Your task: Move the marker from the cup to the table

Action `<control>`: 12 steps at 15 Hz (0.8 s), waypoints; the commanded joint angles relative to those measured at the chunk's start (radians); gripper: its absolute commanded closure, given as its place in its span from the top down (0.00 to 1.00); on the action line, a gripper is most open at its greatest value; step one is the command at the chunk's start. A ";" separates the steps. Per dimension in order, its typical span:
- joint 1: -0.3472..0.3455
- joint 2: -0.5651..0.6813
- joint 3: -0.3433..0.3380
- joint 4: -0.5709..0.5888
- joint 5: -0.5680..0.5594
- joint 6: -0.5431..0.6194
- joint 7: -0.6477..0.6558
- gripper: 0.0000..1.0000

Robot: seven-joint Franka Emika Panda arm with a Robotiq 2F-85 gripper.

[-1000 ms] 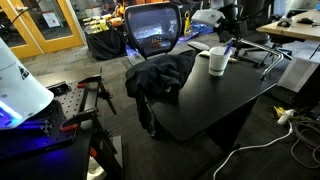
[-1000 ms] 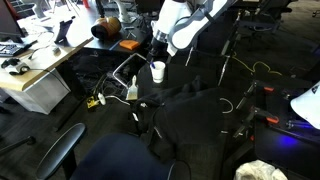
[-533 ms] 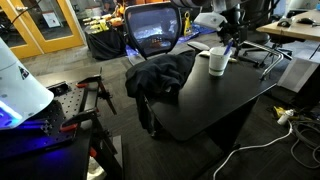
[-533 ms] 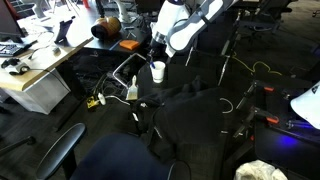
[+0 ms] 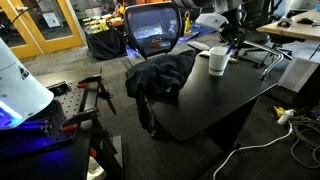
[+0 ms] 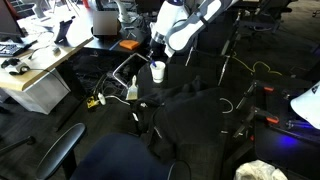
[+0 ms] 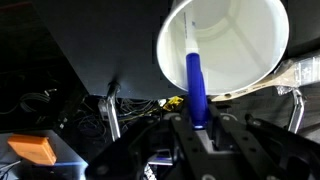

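A white cup (image 5: 217, 61) (image 6: 158, 71) stands near the far edge of the black table (image 5: 235, 105). In the wrist view I look down into the cup (image 7: 240, 40), and a blue marker (image 7: 195, 80) leans inside it with its upper end sticking out over the rim. My gripper (image 7: 198, 128) hangs just above the cup (image 5: 229, 44) (image 6: 159, 56). Its two dark fingers (image 7: 178, 132) press on either side of the marker's upper end. The marker itself can also be made out in the first exterior view.
A black jacket (image 5: 160, 75) hangs at the side of the table beside an office chair (image 5: 153, 30). A paintbrush (image 6: 132, 90) stands near the table's corner. Beyond the table's edge are cables, a stand (image 7: 110, 115) and an orange object (image 7: 30, 150) on another table.
The jaws have come together on the marker's upper end. The arm has stayed in nearly the same place above the cup.
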 commanded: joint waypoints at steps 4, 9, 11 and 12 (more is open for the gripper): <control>0.019 -0.057 -0.020 -0.049 0.013 0.018 0.064 0.00; 0.030 -0.152 -0.025 -0.131 0.015 0.063 0.102 0.02; 0.044 -0.209 -0.042 -0.178 0.009 0.060 0.124 0.02; 0.053 -0.242 -0.052 -0.206 0.005 0.059 0.138 0.02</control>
